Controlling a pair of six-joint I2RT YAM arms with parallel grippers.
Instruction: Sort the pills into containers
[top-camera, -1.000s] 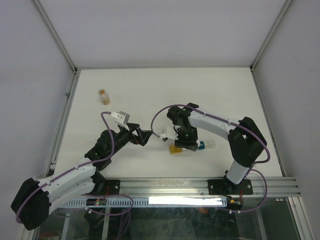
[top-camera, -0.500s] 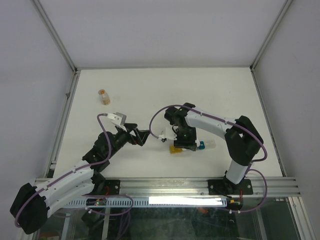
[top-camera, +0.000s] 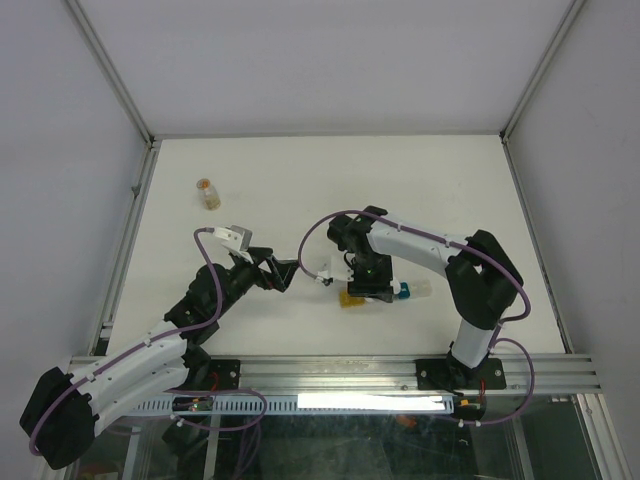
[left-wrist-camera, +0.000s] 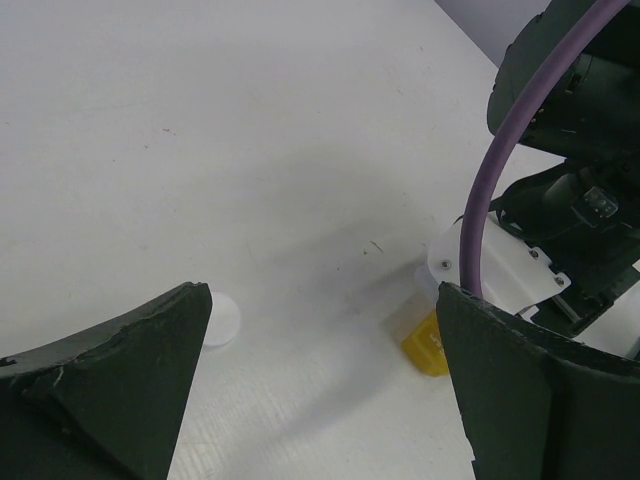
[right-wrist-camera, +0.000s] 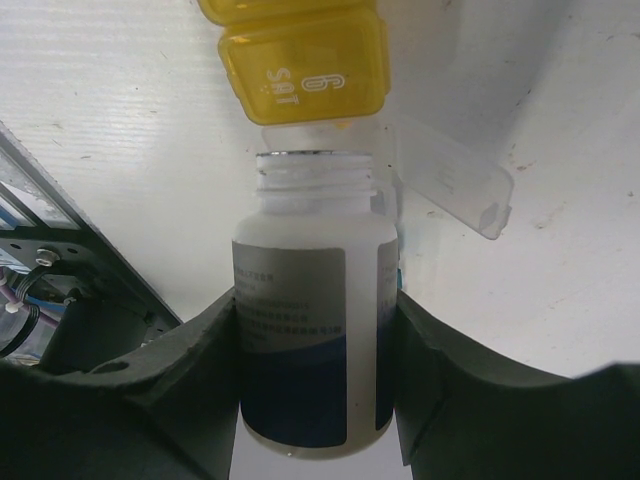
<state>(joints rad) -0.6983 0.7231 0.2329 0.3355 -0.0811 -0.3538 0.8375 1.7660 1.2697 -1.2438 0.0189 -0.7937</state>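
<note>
The containers are a short strip: a yellow compartment (top-camera: 349, 299), a teal one (top-camera: 402, 291) and clear ones (top-camera: 421, 289). My right gripper (top-camera: 367, 284) hovers over the strip. In the right wrist view the right gripper (right-wrist-camera: 315, 345) is shut on a white bottle with a blue label (right-wrist-camera: 310, 330). The bottle has no cap, and its mouth points at the yellow compartment marked SAT (right-wrist-camera: 305, 62) and an open clear lid (right-wrist-camera: 447, 182). My left gripper (top-camera: 285, 271) is open and empty, left of the strip. No loose pills show.
A white round cap (left-wrist-camera: 221, 320) lies on the table by my left fingers (left-wrist-camera: 110, 385), and the yellow compartment (left-wrist-camera: 427, 346) lies further right. A small bottle with orange contents (top-camera: 208, 192) stands at the far left. The metal frame rail (top-camera: 400, 372) runs along the near edge.
My left gripper has drawn back a little to the left. My right gripper with the bottle has stayed over the strip.
</note>
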